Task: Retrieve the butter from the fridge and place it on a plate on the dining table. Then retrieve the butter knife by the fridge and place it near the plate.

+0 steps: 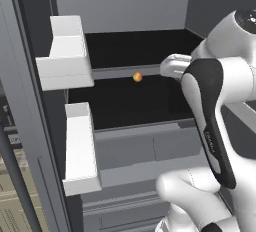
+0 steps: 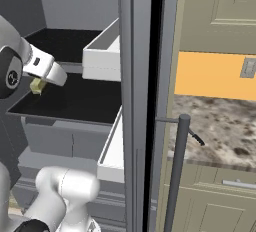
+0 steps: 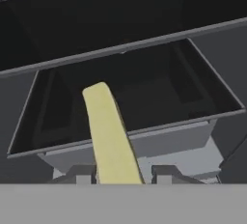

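Observation:
My gripper [image 3: 123, 175] is shut on the butter [image 3: 108, 131], a pale yellow stick that juts out from between the two fingertips. I hold it above the dark shelf inside the open fridge [image 1: 125, 6]. From the right base view the butter [image 2: 36, 85] shows just under my white hand, over the same black shelf. A slim dark butter knife [image 2: 197, 138] lies on the marbled counter to the right of the fridge. The plate and the dining table are out of view.
White door shelves [image 1: 65, 56] [image 1: 80, 146] stick out on the left door and another white door shelf [image 2: 102, 51] on the right door. A small orange ball [image 1: 137, 77] sits at the shelf's front edge. A bar handle [image 2: 176, 171] stands by the beige cupboards.

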Motion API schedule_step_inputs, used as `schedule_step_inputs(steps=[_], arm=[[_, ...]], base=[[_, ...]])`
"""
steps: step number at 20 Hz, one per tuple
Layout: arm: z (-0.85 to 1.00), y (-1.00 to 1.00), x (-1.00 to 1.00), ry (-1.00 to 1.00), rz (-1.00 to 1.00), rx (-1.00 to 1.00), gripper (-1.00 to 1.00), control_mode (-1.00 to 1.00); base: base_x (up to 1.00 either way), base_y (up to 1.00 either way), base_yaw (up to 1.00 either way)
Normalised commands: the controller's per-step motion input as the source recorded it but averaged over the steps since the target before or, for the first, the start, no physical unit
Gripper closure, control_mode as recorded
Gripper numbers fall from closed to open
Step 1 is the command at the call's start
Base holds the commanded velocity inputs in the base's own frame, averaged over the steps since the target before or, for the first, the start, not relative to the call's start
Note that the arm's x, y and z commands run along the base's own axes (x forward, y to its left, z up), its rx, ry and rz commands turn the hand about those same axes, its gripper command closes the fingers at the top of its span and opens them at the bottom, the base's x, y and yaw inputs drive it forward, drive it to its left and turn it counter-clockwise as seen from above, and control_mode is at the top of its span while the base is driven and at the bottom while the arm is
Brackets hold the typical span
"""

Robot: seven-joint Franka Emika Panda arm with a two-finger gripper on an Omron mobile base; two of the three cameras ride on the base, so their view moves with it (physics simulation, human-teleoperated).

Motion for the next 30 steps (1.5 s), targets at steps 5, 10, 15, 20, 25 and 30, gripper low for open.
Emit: schedule_step_inputs(steps=[5, 10, 15, 20, 25, 30], arm=[[-0.19, -0.05, -0.51, 0.23, -0.11, 0.00, 1.00, -1.00], [-0.33, -0.16, -0.44, 0.16, -0.08, -0.01, 1.00, -1.00], [-0.49, -0.24, -0.05, 0.00, 0.00, -0.07, 1.00, -1.00], [-0.21, -0.09, 0.00, 0.04, 0.00, -0.05, 1.00, -1.00], [0.00, 0.00, 0.00, 0.00, 0.00, 0.00, 1.00, -1.00], [-0.02, 0.00, -0.10, 0.00, 0.00, 0.00, 1.00, 1.00]], base=[[0.00, 0.00, 0.00], [0.00, 0.00, 0.00], [0.00, 0.00, 0.00], [0.00, 0.00, 0.00], [0.00, 0.00, 0.00], [-0.09, 0.00, 0.00]])
